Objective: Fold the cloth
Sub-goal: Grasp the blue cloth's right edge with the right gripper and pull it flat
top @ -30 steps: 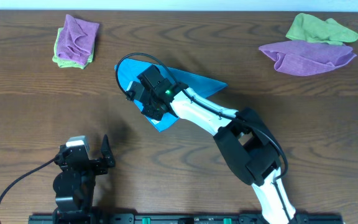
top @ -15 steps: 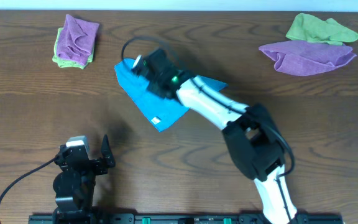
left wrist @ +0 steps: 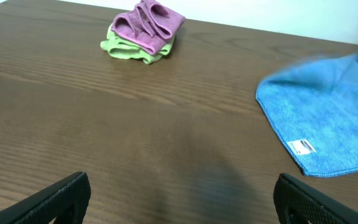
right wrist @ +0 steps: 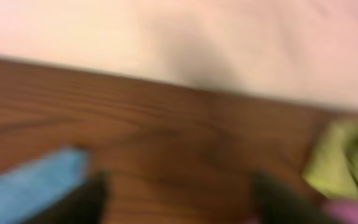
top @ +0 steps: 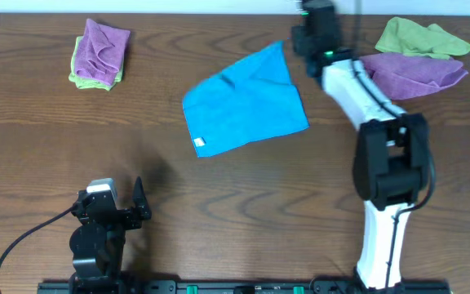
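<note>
Soft, even light lies on the tabletop (top: 219, 188), with faint shadows. The right wrist view is wholly blurred; ahead of the left end effector (left wrist: 182, 190) the picture is sharp

No text readable anywhere. White tag (left wrist: 301, 147) at corner of blue cloth (top: 247, 102) bears faint dark print, too small to make out in either view.

Robot lab setup: wood-grain table (top: 243, 188), black rail (top: 219, 287) along front edge, cabled arm (top: 96, 237), plain pale wall (right wrist: 166, 37).
</note>
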You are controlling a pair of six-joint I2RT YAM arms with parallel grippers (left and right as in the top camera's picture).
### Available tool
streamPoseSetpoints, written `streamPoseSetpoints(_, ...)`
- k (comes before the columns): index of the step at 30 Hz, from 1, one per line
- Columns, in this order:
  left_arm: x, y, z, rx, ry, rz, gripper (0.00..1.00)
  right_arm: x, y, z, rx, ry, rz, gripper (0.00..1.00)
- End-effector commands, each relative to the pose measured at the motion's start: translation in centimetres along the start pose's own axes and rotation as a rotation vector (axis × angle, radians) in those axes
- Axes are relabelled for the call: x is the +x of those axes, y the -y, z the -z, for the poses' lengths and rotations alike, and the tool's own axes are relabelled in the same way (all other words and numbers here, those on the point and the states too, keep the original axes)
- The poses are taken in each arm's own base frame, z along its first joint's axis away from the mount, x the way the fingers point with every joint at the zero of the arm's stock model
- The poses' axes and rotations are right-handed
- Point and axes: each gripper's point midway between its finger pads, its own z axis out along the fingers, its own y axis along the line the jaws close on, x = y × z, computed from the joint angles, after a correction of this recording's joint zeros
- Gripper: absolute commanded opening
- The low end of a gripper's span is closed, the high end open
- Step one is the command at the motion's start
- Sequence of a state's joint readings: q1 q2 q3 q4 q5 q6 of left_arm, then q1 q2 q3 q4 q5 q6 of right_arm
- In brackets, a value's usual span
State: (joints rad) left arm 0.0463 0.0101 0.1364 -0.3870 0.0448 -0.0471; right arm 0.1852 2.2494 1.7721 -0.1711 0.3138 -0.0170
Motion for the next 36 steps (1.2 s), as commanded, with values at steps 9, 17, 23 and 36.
streamPoseSetpoints(9, 0.9, -0.2, -0.3, -0.01, -0.019, -0.016, 0.95, -3.3, 0.0, 7.3, -0.023, -0.024, 0.012, 0.78)
streamPoseSetpoints(17, 0.9, -0.2, -0.3, -0.01, -0.019, -0.016, 0.95, -4.2, -0.4, 22.3, -0.309, -0.117, 0.024, 0.01)
streamPoseSetpoints(23, 0.9, -0.2, -0.3, -0.01, -0.019, -0.016, 0.95, 0.2, 0.6, 29.0, -0.349, -0.123, 0.039, 0.02)
streamPoseSetpoints(36, 0.9, -0.2, -0.3, -0.01, -0.019, -0.016, 0.95, 12.8, -5.6, 23.5, -0.531, -0.167, 0.066, 0.01)
